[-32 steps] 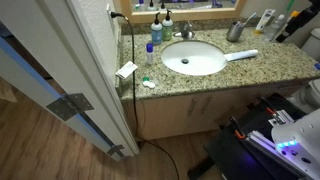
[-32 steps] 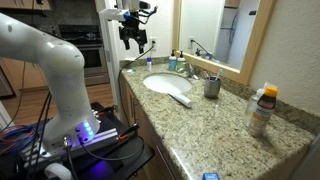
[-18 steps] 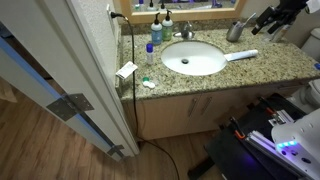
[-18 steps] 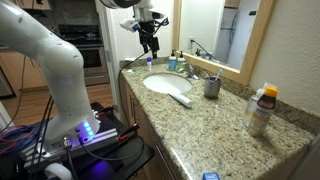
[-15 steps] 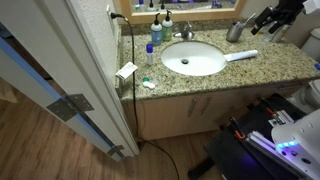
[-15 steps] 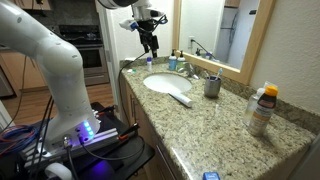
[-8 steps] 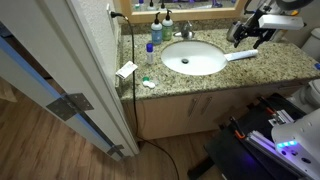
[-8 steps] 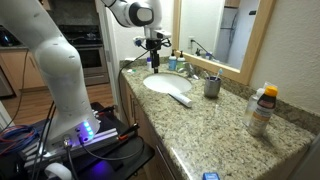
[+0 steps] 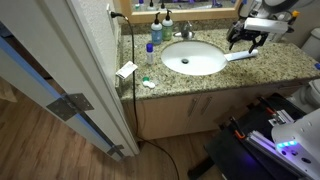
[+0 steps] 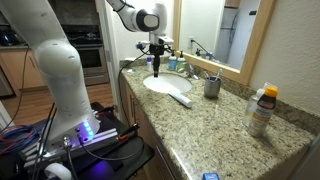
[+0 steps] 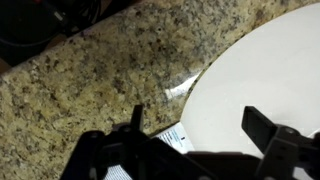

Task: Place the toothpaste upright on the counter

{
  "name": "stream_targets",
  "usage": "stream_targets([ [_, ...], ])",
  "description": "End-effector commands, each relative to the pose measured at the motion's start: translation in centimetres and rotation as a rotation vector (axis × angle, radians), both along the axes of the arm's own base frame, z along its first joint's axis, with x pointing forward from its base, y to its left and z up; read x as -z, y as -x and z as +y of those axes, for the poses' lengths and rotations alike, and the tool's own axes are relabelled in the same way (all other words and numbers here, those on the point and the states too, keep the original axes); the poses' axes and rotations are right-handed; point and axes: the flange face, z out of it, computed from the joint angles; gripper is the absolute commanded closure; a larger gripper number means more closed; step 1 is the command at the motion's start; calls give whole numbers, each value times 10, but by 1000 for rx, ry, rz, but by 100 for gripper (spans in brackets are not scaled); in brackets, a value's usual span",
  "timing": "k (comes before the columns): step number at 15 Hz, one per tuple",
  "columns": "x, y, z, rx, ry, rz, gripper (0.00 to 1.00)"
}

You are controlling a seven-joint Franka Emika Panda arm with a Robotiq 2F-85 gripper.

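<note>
The toothpaste (image 9: pixel 241 55) is a slim white tube lying flat across the sink's rim on the speckled granite counter (image 9: pixel 275 66). It also shows in the other exterior view (image 10: pixel 181 98). My gripper (image 9: pixel 246 38) hangs open and empty just above the tube, and it shows above the basin in an exterior view (image 10: pixel 157 62). In the wrist view my open fingers (image 11: pixel 200 135) straddle the rim between counter (image 11: pixel 90 70) and white sink (image 11: pixel 260 70), with a printed end of the tube (image 11: pixel 176 138) low between them.
A faucet (image 9: pixel 186 30), a small blue bottle (image 9: pixel 152 50) and a metal cup (image 9: pixel 235 31) stand at the back of the counter. A white card (image 9: pixel 126 70) lies near the counter's end. An orange-capped bottle (image 10: pixel 261 110) stands further along. A door (image 9: pixel 60 80) is beside the vanity.
My arm has swung in from high beside the mirror and come down over the sink's rim, ending just above the toothpaste. The toothpaste has not moved.
</note>
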Motion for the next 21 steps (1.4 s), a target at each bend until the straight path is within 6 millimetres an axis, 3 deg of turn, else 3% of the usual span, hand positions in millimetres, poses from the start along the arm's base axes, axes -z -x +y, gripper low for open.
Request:
stream_targets([
  [1,25,-30,-40,198,-44,14,0],
  [3,24,-33,-68,309,-72,13,0],
  [4,16,-27,-72,361,-102,9,0],
  [5,23,-26,-58,279,-68,13,0],
  [7,19,-26,-74,333,-84,2,0],
  [10,41,-34,-64,548,-32,-75,0],
  [13,62,-18,-56,702,0,-168,0],
  [14,62,-6,-64,756,13,-186,0],
  [15,57,-24,-60,683,1,-148,0],
  [17,61,-20,-59,695,7,-148,0],
  [20,64,-29,-60,732,66,-193,0],
  [21,73,-34,-74,754,105,-214,0],
])
